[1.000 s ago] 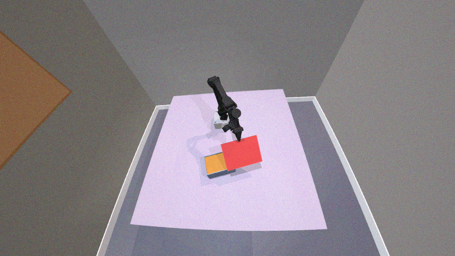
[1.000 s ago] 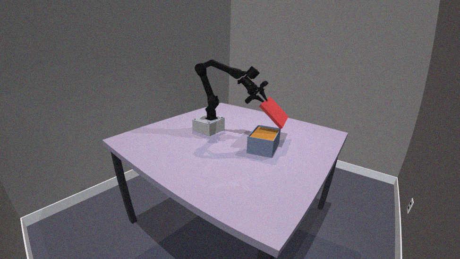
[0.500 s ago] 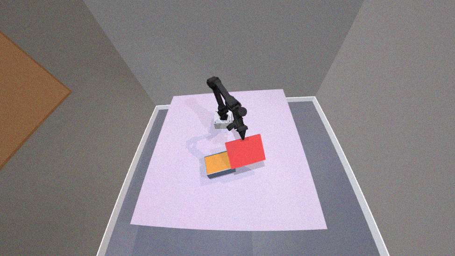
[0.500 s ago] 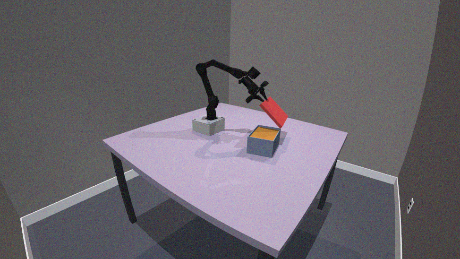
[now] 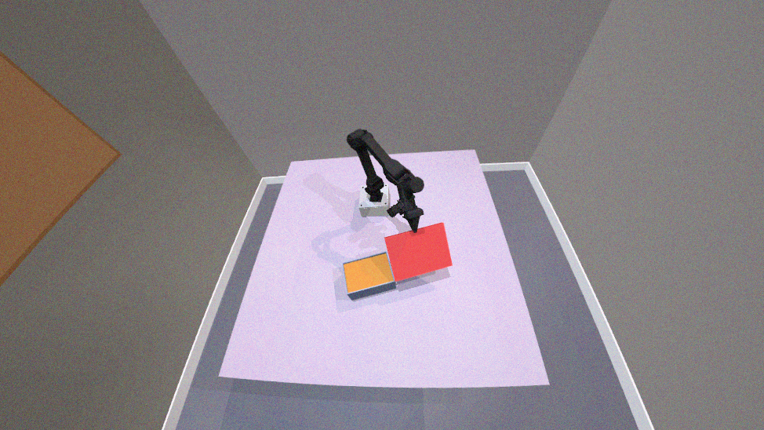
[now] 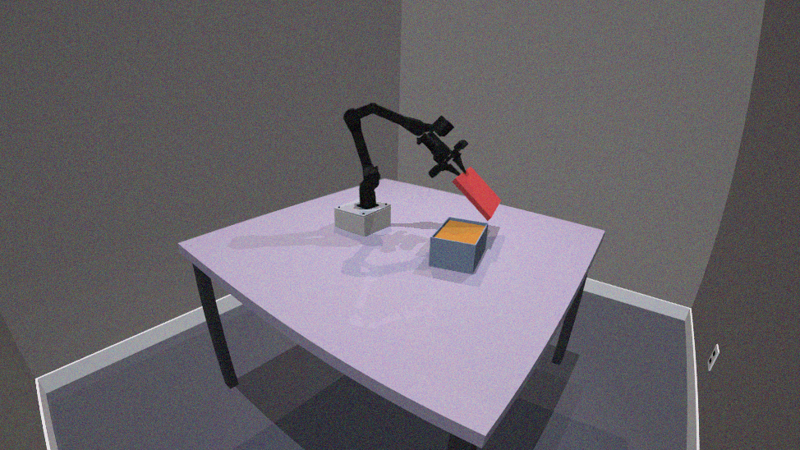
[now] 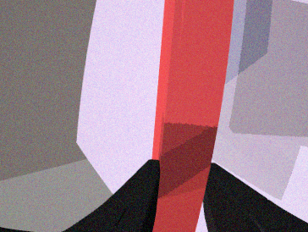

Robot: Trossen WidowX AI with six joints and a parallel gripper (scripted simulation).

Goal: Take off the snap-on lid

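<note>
Right of centre in the top view, the jaws (image 5: 415, 230) (image 6: 463, 173) were clamped on one edge of the red lid (image 5: 418, 251) (image 6: 476, 193) (image 7: 193, 76). The lid was off the box (image 5: 371, 291) (image 6: 452, 254) and held above the desk (image 5: 384, 342) (image 6: 357, 291); in the exterior view it tilted, its far edge sloping down toward the lower right. In the top view the blue-grey box stood on the desk near the middle of the frame, just left of the lid, its open top showing an orange inside (image 5: 367, 273) (image 6: 461, 231). The arm (image 5: 392, 168) (image 6: 360, 140) reached from a pale base (image 5: 365, 210) (image 6: 347, 220), left of the box in the exterior view. In the wrist view the lid ran from top to bottom between two black fingers. No brand, label or writing could be read.
</note>
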